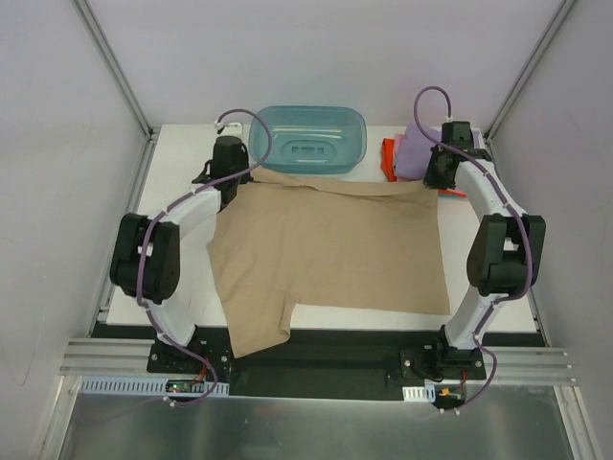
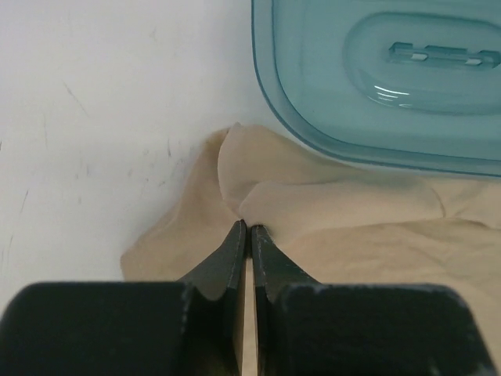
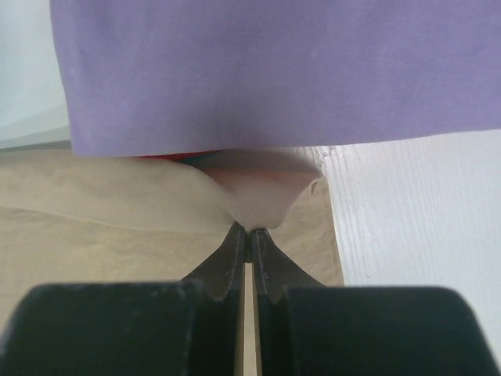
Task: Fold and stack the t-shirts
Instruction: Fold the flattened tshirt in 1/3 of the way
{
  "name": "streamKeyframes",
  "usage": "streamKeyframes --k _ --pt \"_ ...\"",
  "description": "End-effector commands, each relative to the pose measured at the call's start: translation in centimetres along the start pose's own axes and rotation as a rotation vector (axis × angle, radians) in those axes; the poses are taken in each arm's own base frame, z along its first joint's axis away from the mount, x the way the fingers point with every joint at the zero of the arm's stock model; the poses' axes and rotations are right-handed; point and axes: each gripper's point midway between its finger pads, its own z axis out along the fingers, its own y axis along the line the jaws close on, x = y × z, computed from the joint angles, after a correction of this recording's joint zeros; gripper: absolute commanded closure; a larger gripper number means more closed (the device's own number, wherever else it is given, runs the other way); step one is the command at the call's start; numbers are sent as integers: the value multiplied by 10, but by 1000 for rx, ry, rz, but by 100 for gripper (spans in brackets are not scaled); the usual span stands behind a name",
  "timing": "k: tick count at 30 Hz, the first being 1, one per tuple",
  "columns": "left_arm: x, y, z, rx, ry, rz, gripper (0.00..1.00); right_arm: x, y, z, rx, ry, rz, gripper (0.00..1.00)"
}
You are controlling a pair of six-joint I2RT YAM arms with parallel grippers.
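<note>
The tan-beige t-shirt [image 1: 326, 254] lies spread across the white table, one sleeve hanging over the near edge. My left gripper [image 1: 230, 172] is shut on its far left corner, pinching a raised fold [image 2: 250, 196] beside the tub. My right gripper [image 1: 442, 174] is shut on its far right corner [image 3: 266, 196], just in front of the stack. That stack holds a folded lilac shirt [image 1: 421, 151] [image 3: 274, 70] on top of an orange-red one [image 1: 389, 159]; slivers of red and teal show under the lilac in the right wrist view.
A translucent teal plastic tub [image 1: 308, 139] [image 2: 383, 78] stands upright at the back centre, touching the beige shirt's far edge. White walls and metal frame posts enclose the table. Bare table [image 1: 498, 287] shows right of the shirt.
</note>
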Motion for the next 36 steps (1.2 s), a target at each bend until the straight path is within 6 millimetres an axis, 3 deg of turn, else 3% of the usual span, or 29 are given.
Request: streamKeyframes --k 1,2,3,5,12,20,27,36 --pt "-31 -2 -44 11 -108 -195 100 -25 -11 -37 42 -82 -11 99" --pt "-19 0 -49 -4 -79 -207 100 -23 -15 -39 56 -67 -12 99" --pt "-24 0 -59 -6 -96 -228 100 -22 -17 -39 65 -62 -1 99" --pt "-10 -5 -68 -8 -70 -239 100 -23 -21 -41 65 -55 11 99" --pt "9 3 -119 -140 -66 -219 100 -23 -17 -48 35 -47 -2 99" --pt "51 7 -156 -200 26 -274 100 -27 -22 -53 28 -33 -18 99" --pt "86 5 -169 -166 113 -331 100 -21 -27 -53 43 -6 -41 99" --pt "141 1 -172 -144 285 -318 100 10 -45 -44 125 61 -37 99"
